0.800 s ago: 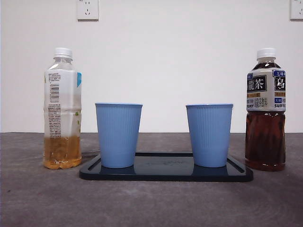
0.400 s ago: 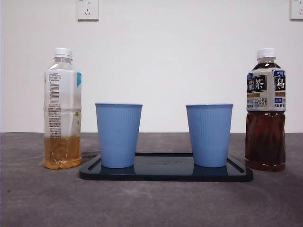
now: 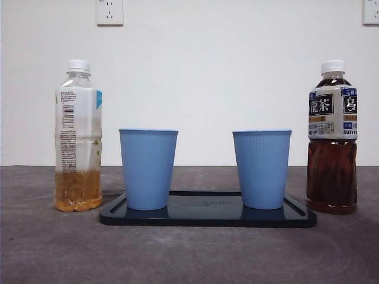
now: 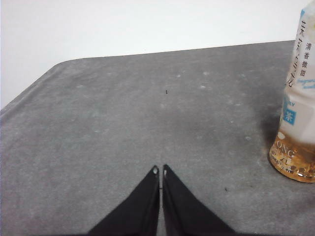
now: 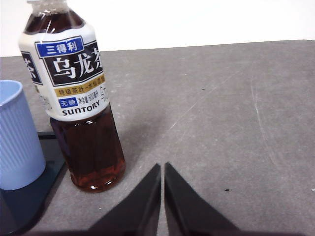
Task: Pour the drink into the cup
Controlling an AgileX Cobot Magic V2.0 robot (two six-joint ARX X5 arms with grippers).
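Two bottles, front view: a pale tea bottle and a dark oolong bottle are seen upright on the grey table, both capped, one at each end of a black tray.
Cups, front view: a left blue cup and a right blue cup stand upright on the tray, well apart from each other; whether anything is inside cannot be told from this level.
Arms, front view: neither arm is seen, so nothing is yet grasped.
Left wrist view: the left gripper is seen with its jaws pressed together, holding nothing, over bare table; the pale tea bottle stands off to one side, only about a third full.
Right wrist view: the right gripper is likewise closed and empty; the dark oolong bottle stands near it, just beside the tray's corner, with the right blue cup next to it.
Step in hand (judged): a bottle is to be reached and gripped.
Done well: the jaws should be opened wide before the approach, and the body taken below the label's middle.
Caution: both caps are on, so a cap must be removed before any pouring; the bottle should be kept clear of the cup rim while lifted.
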